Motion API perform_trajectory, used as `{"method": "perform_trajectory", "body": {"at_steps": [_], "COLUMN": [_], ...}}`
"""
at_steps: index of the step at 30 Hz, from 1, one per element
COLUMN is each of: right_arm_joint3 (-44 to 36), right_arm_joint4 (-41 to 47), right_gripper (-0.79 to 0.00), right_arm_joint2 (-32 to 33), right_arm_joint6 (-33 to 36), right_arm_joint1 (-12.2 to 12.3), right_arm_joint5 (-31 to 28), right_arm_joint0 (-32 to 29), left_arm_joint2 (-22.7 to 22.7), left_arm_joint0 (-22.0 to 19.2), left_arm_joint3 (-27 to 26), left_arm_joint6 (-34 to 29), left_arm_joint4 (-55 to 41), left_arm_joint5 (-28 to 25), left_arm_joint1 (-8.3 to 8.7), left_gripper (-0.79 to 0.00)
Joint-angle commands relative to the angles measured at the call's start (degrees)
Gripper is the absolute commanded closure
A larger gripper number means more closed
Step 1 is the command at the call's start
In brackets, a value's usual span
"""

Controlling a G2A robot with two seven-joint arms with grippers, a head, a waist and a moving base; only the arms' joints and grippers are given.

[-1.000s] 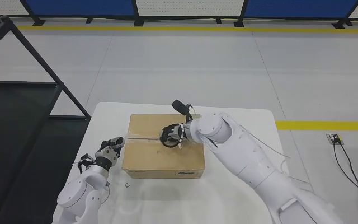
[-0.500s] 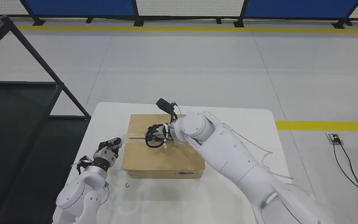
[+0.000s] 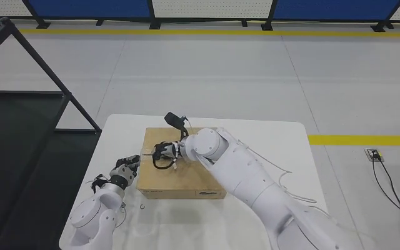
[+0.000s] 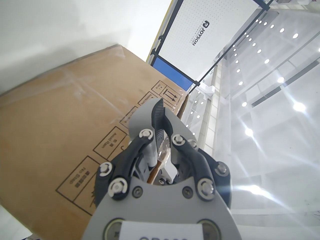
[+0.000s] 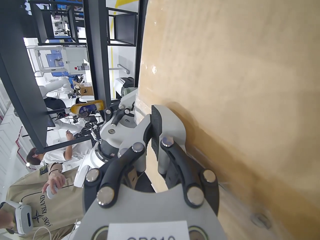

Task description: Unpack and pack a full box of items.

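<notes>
**Toward the counter's left edge: a shut box with both grippers at its left end**

Toward the left edge of the white counter (image 3: 275, 140) sat the cardboard box (image 3: 181, 178), flaps down and a taped seam running along its top. The right arm lay across the far half of the lid, covering part of the seam. The right gripper (image 3: 161, 155) hung over the top by the box's left end, fingers closed on nothing. The left gripper (image 3: 128, 166) sat just beside the box's left wall, near the counter's left edge, its fingers also closed, with nothing plainly held.

A small dark hook-like bit (image 3: 142, 207) lay on the counter off the box's near-left corner. A black metal frame (image 3: 50, 81) stood on the floor beyond the left edge.

The left wrist view showed the left gripper (image 4: 160, 109) with its tips together and the box's side wall (image 4: 62, 116) with printed handling marks. The right wrist view showed the right gripper (image 5: 153, 117) low over the plain lid (image 5: 237, 76), and past the lid's edge the left gripper (image 5: 117, 116).
</notes>
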Motion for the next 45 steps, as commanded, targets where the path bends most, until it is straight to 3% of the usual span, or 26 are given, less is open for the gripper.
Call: {"method": "perform_trajectory", "body": {"at_steps": [1,19,27,45], "right_arm_joint3": [1.0,7.4,9.5,13.8], "right_arm_joint4": [0.0,-1.3,-1.4,-0.8], "right_gripper": [0.000,0.000,0.000,0.000], "right_arm_joint2": [0.0,1.2,2.5,5.7], "right_arm_joint6": [0.0,1.5,1.4,6.4], "right_arm_joint1": [-0.6,-4.4,-5.2,-5.6], "right_arm_joint5": [-0.6,-6.4,-7.2,-3.2], "right_arm_joint0": [0.2,1.2,1.5,3.3], "left_arm_joint2": [0.3,2.3,-1.3,4.7], "left_arm_joint0": [-0.3,-1.7,-2.3,-4.3], "left_arm_joint3": [0.4,3.7,2.9,4.8], "left_arm_joint6": [0.0,-0.9,3.7,3.0], "left_arm_joint4": [0.0,2.0,-5.7,-1.2], "left_arm_joint5": [0.0,1.8,-4.8,-0.7], "left_arm_joint1": [-0.02,0.11,-0.46,-0.72], "left_gripper": [0.000,0.000,0.000,0.000]}}
